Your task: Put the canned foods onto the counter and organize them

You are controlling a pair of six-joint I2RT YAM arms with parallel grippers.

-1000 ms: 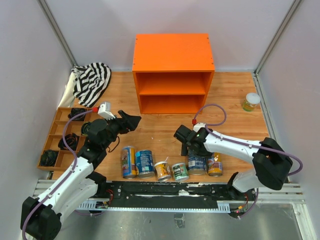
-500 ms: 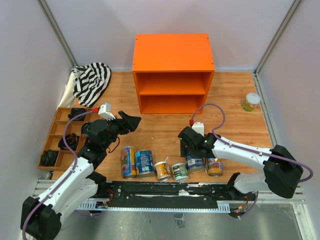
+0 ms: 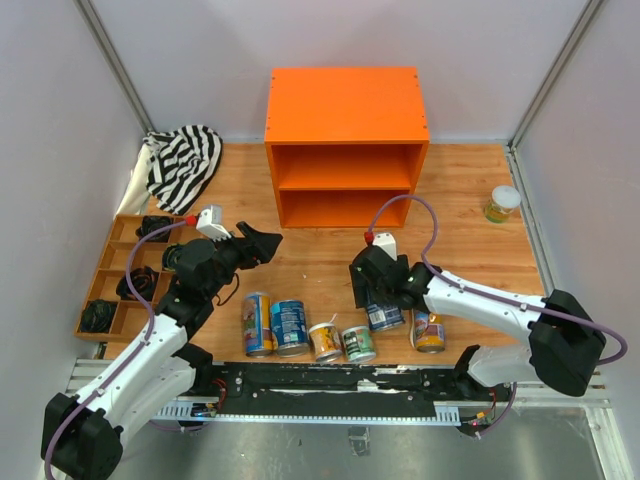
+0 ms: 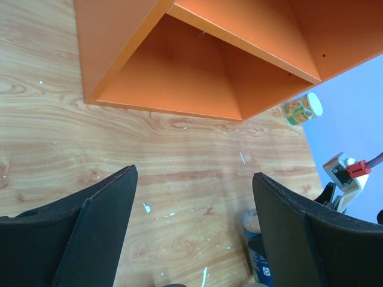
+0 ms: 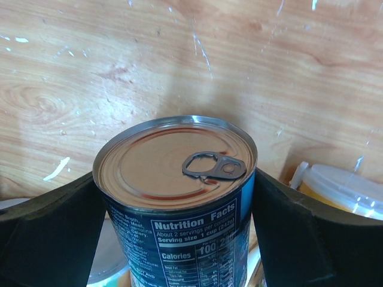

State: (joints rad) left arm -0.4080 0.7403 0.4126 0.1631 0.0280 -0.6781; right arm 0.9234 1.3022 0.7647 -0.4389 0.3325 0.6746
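Blue-labelled can [image 5: 176,173] now clamped in my right gripper [image 5: 173,203], shifted out of row of cans [image 3: 300,332] since second ago, well short of counter [image 3: 345,105]. Left gripper [image 4: 194,176] unchanged, wide, empty.

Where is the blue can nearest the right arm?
Top view, right of centre near the front edge: the blue-labelled can sits between the right gripper's fingers, a green can on its left, a yellow can on its right.

I'm hovering my left gripper [image 4: 194,174] with jaws wide, the left arm [image 3: 150,345] stretching forward. My right gripper [image 5: 173,206] is clamping a can [image 5: 170,161], the right arm [image 3: 480,296] bending inward.
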